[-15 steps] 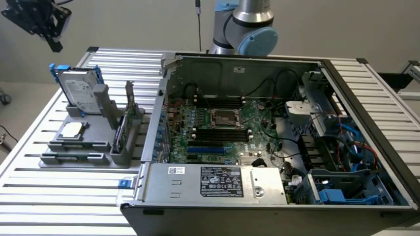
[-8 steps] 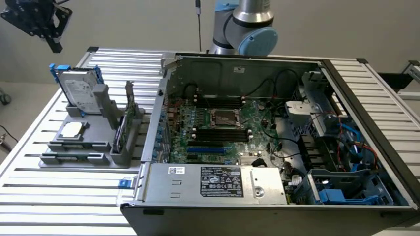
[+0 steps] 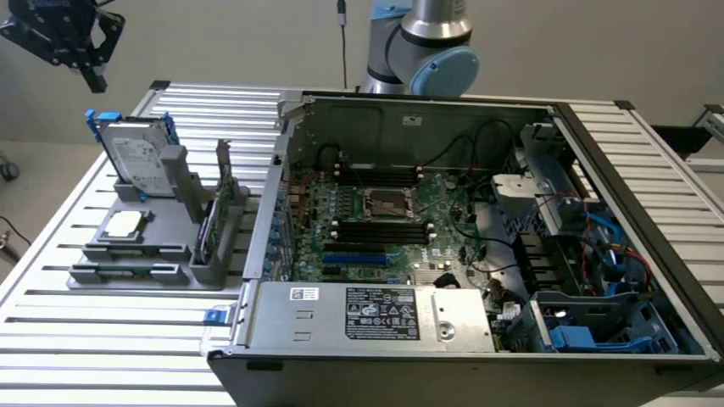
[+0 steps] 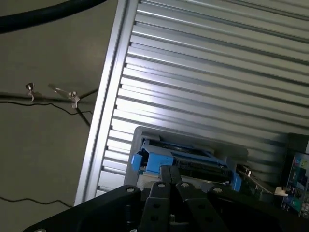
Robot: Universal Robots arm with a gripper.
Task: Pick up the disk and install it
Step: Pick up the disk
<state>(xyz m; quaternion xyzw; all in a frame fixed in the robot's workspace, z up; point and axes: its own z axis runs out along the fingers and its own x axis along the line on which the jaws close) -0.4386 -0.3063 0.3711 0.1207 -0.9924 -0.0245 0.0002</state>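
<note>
I have the gripper (image 3: 91,76) hanging in the air over the bench (image 3: 91,356) at the exterior view's left, its fingers pressed together with nothing between them. The disk (image 3: 136,157) stands upright in its blue frame, slotted in the grey holder (image 3: 136,275) below the gripper and apart from it. The holder sits on the bench beside the open computer case (image 3: 453,212), which lies toward the exterior view's right

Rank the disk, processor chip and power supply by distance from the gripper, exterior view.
1. The disk, upright in its stand, below the gripper.
2. The processor chip, lower on the stand.
3. The power supply, inside the case, exterior view's right.
</note>
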